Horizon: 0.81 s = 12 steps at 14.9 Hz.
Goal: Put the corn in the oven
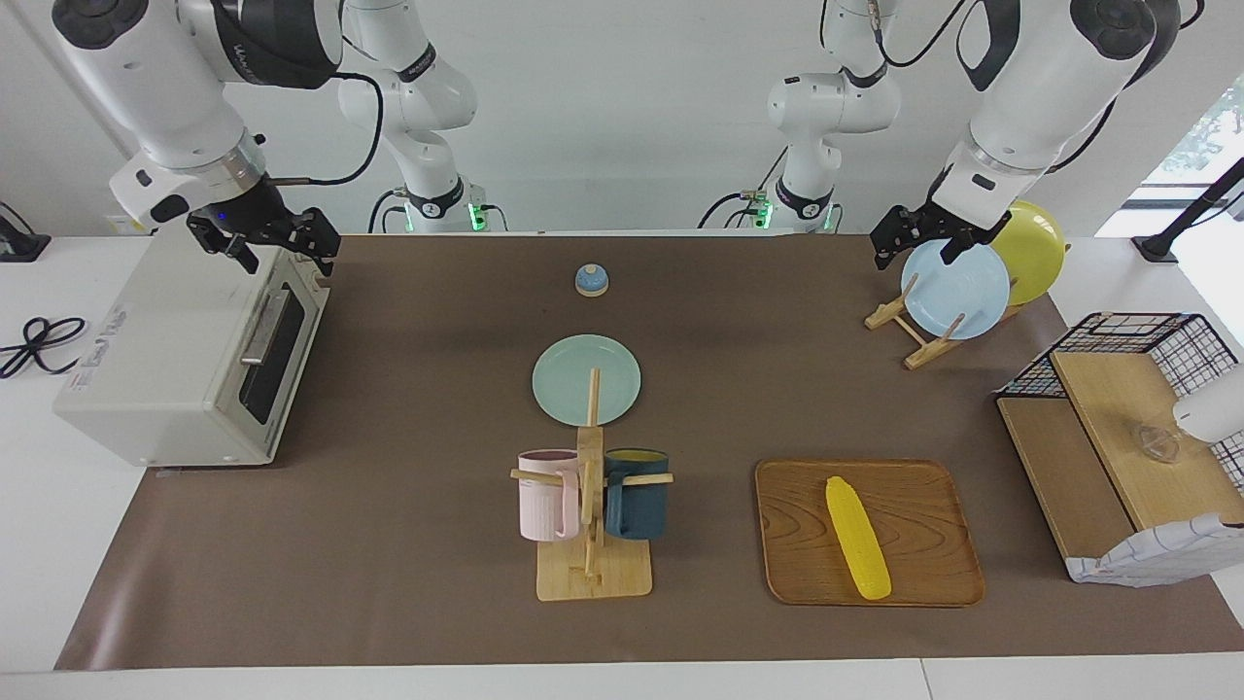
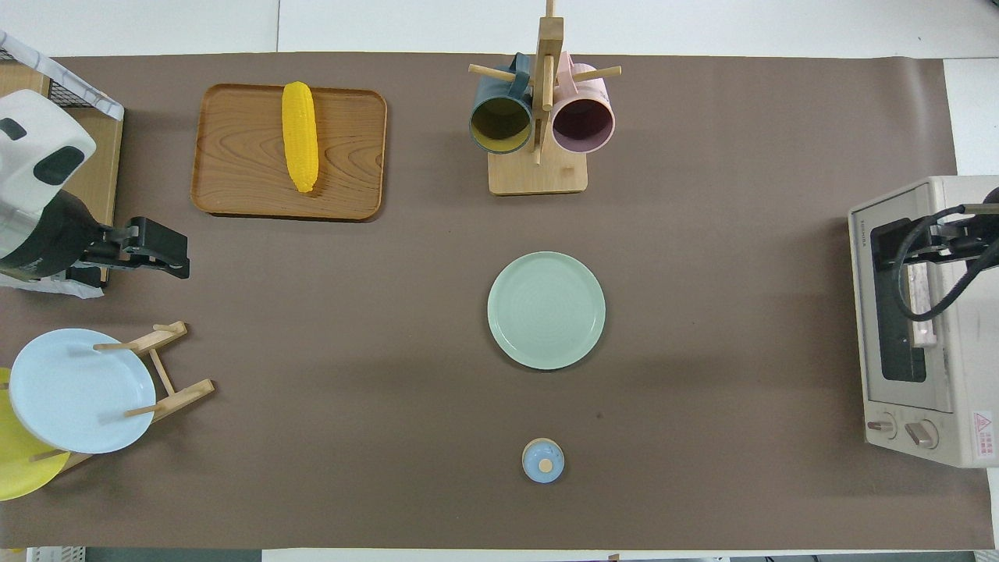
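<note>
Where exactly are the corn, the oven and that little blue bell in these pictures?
corn (image 1: 857,537): facing view, middle of the yellow cob lying on the wooden tray.
oven (image 1: 175,360): facing view, its off-white top panel.
blue bell (image 2: 542,460): overhead view, the dome around its knob.

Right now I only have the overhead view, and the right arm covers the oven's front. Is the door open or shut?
Observer: Shut. In the facing view the oven door lies flush, its silver handle free.
Operator: Is the right gripper touching the oven?
Observer: It hangs over the top edge, jaws open; contact I cannot tell.
Operator: And the left?
Observer: The left gripper is raised between the plate rack and the wooden tray, holding nothing; the corn lies on its tray.
</note>
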Available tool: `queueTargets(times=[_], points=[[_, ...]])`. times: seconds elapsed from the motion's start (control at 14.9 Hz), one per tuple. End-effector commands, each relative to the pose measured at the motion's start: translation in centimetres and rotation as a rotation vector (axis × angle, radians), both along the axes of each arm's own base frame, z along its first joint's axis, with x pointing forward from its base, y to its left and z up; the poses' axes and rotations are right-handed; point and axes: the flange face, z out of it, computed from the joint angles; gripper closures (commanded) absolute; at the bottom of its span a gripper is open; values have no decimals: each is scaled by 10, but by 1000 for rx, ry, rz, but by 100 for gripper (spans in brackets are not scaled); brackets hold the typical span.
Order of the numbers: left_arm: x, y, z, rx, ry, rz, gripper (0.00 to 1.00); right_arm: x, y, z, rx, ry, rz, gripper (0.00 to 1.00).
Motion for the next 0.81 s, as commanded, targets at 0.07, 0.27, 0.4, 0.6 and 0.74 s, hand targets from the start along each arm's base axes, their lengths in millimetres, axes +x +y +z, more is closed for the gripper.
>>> queueTargets(times=[0.07,0.27,0.4,0.6,0.74], points=[[4,1,0,-19,-5,4,0,4,-5,1,-12,-9,46,0],[2,1,5,-20,-16,5,0,3,-5,2,-11,-9,49,0],[3,1,6,-23,-33,4,0,3,-7,2,-10,-10,47,0],[10,0,7,-31,-84,10,0,4,-6,2,-10,-10,46,0],[19,-1,7,-40,-138,21,0,4,-6,2,-10,-11,46,0]])
